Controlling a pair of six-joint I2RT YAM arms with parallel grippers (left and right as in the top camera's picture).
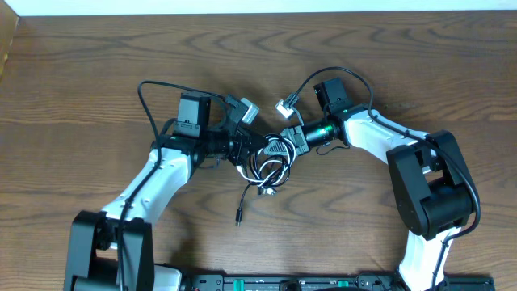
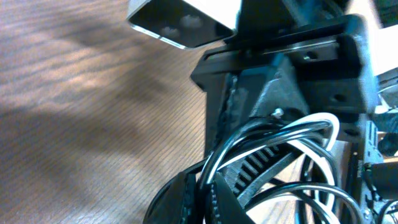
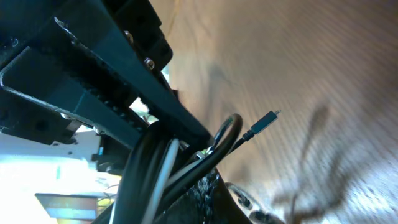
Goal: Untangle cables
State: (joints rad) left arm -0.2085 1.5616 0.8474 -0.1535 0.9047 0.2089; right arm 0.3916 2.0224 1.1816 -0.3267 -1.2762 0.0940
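The cables, one black and one white, hang in a tangled bundle of loops between my two grippers at the table's middle. My left gripper is shut on black and white strands; in the left wrist view its jaws pinch them and the loops fan out to the right. My right gripper faces it from the right, shut on the same bundle. In the right wrist view the strands run along its fingers. A black tail trails down to a plug above the table, and that plug also shows in the right wrist view.
The wooden table stretches around both arms. The left arm's thick black wire loops up at the left, and the right arm's wire arches at the upper right. The table's back edge runs along the top.
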